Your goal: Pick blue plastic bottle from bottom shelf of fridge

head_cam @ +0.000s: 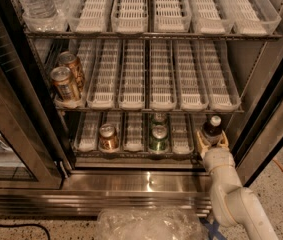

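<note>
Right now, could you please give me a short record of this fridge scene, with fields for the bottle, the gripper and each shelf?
fridge: door open, three wire shelves in view
blue plastic bottle: upright, white cap, right end of bottom shelf
gripper: at the bottle's base, reaching in from lower right
bottom shelf, other items: brown can at left, two green cans in one middle lane
middle shelf: two cans in left lane
top shelf: water bottles at left
</note>
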Controlling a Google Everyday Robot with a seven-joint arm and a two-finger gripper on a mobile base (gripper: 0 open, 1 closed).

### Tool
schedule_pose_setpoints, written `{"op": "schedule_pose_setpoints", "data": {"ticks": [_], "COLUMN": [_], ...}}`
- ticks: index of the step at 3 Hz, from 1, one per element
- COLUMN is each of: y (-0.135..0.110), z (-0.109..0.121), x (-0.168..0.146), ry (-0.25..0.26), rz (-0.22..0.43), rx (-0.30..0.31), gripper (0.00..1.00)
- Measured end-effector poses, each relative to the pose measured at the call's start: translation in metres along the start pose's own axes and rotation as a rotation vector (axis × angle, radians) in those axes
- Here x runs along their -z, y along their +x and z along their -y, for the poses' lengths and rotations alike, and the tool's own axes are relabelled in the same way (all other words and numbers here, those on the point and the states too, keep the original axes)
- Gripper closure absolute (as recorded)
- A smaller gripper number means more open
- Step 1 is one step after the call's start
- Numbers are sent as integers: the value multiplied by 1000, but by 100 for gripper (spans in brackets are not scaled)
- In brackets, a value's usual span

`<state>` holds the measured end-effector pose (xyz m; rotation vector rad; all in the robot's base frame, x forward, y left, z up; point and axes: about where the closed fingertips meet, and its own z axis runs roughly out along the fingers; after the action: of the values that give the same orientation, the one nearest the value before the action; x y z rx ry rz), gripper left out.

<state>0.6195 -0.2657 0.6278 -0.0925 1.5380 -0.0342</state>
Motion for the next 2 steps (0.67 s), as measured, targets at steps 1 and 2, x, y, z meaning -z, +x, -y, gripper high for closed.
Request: {"op": "schedule_pose_setpoints", "data": {"ticks": [1, 2], "y": [-5, -20], "z": [0, -4], "x": [7, 14], "ry": [-5, -36], "rz": [22, 87], "rx": [-5, 17], "gripper": [100, 100]}}
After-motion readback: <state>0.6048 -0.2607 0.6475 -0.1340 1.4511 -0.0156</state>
